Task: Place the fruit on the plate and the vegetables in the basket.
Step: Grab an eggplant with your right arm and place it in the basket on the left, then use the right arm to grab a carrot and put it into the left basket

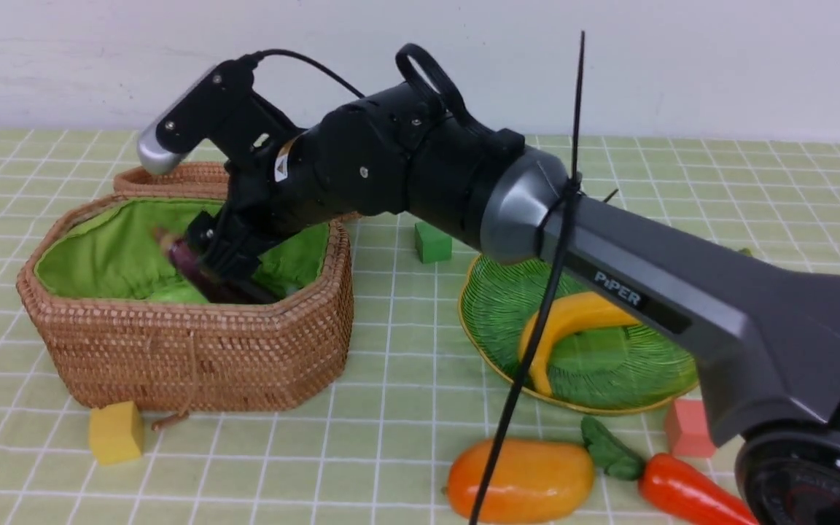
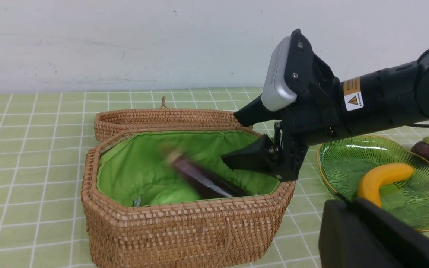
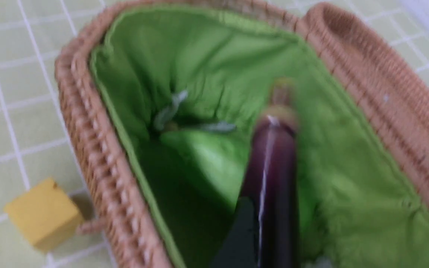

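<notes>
My right gripper [image 1: 224,257] [image 2: 250,136] [image 3: 343,238] hangs open over the basket [image 1: 187,357] [image 2: 181,234] [image 3: 99,178]. The dark-purple eggplant [image 1: 194,266] [image 2: 199,178] [image 3: 274,178] is blurred inside the basket, lying against one finger [image 3: 238,238] only. A light-green gourd [image 1: 172,294] [image 2: 173,195] [image 3: 207,160] lies on the lining. The banana [image 1: 573,317] [image 2: 382,178] rests on the plate [image 1: 609,372] [image 2: 348,152]. Mango [image 1: 522,477] and carrot [image 1: 682,488] lie on the cloth in front of the plate; the mangosteen [image 2: 428,150] sits to the right of it. My left gripper [image 2: 345,208] is shut and empty.
The basket's lid [image 1: 172,179] [image 2: 162,119] lies open behind it. A yellow cube [image 1: 115,432] [image 3: 43,214] sits at the basket's front, a green cube [image 1: 432,242] behind the plate, a pink cube [image 1: 688,428] by the plate's near rim. A black cable tie [image 1: 558,240] sticks off my right arm.
</notes>
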